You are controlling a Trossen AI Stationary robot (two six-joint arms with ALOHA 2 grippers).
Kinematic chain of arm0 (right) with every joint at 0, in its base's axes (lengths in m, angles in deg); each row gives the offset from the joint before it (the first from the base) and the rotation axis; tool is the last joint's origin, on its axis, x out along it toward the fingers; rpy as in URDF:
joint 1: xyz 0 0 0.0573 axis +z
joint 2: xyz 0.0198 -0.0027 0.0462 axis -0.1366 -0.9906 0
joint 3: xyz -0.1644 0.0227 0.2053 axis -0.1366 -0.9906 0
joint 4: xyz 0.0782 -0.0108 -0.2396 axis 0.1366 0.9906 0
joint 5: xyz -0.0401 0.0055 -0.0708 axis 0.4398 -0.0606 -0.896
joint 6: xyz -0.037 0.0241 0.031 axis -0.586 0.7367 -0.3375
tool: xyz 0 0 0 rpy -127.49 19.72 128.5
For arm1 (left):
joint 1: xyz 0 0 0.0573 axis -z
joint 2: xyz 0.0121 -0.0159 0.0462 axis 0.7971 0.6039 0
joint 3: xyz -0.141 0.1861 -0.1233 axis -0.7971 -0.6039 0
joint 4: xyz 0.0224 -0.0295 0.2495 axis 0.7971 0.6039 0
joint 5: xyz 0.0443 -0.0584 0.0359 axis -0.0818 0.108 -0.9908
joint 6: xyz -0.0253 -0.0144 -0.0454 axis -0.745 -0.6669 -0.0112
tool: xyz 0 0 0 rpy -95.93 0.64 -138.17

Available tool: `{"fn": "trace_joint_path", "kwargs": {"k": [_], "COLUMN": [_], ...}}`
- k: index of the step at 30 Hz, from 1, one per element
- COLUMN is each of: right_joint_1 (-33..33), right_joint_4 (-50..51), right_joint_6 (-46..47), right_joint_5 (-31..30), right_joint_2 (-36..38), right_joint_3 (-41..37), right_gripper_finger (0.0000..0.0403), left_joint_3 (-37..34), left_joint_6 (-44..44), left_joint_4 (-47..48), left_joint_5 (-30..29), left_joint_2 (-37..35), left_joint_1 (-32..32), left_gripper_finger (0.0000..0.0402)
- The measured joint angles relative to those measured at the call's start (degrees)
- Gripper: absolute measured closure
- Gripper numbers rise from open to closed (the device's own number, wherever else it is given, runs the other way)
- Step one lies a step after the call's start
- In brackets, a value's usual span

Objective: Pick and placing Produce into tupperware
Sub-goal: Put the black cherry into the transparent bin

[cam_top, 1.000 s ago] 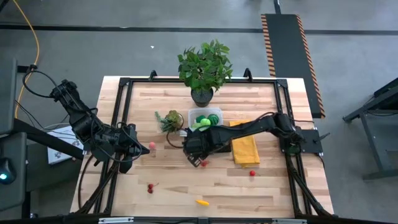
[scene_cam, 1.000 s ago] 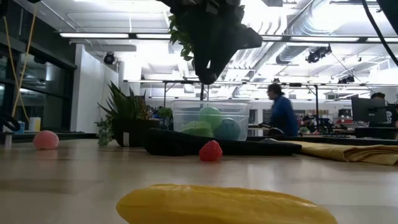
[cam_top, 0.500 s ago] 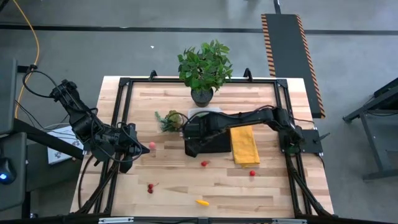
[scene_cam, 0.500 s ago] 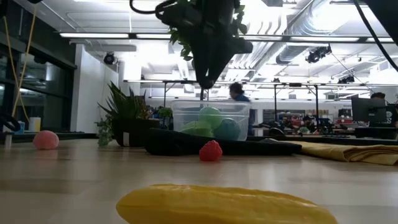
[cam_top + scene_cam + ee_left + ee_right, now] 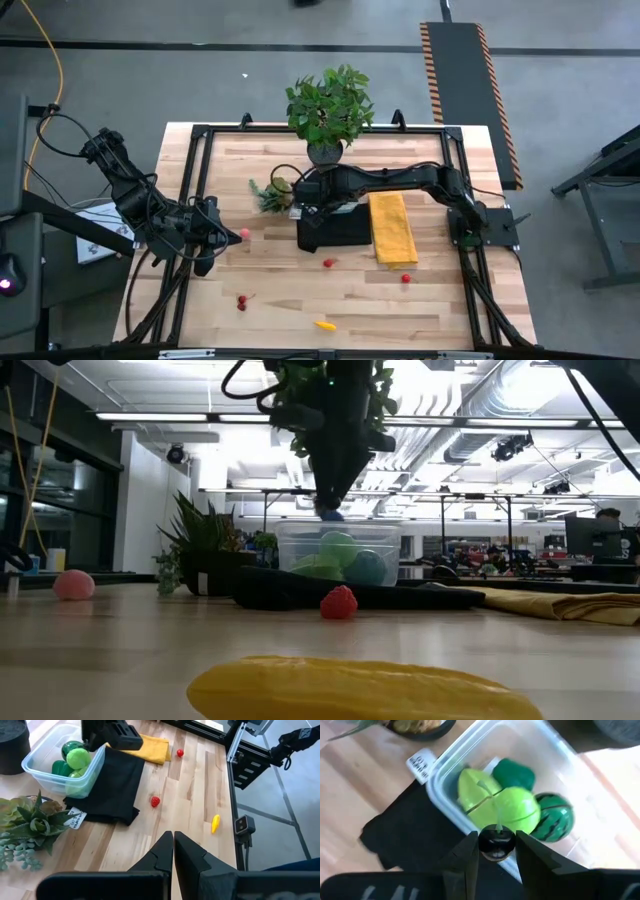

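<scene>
The clear tupperware stands just behind a black cloth and holds light green pieces, a dark green one and a striped ball. My right gripper hangs over the box's rim, shut on a small dark round piece of produce. Loose on the table lie a red berry, another red piece, cherries, a yellow piece and a pink ball. My left gripper is shut and bare at the table's left, next to the pink ball. My right gripper pinches the dark round piece by its two sides between its two fingers. The fingers come from above, pointing steeply down. The piece is lifted clear, over the tupperware's rim.
A yellow cloth lies right of the black cloth. A small spiky plant in a round pot sits left of the tupperware, a big leafy potted plant behind it. Bare wood stretches across the near half of the table.
My right gripper has travelled from the near edge of the black cloth toward the table's far edge, carrying the dark piece, and now hangs over the tupperware. The red berry stays on the table where the gripper was.
</scene>
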Motion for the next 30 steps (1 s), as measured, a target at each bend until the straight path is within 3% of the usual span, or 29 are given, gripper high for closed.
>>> {"fn": "trace_joint_path", "kwargs": {"k": [20,30], "right_joint_1": [-1.6,-1.6], "right_joint_4": [-5.3,-5.9], "right_joint_6": [-2.5,-2.5], "right_joint_5": [-7.6,-7.9], "right_joint_2": [0.0,0.0], "right_joint_3": [0.0,0.0], "right_gripper_finger": [0.0304,0.0304], "left_joint_3": [0.0,0.0], "left_joint_6": [0.0,0.0], "left_joint_4": [-0.1,-0.1], "left_joint_5": [0.0,0.0], "left_joint_2": [0.0,0.0], "left_joint_1": [0.0,0.0], "left_gripper_finger": [0.0396,0.0396]}}
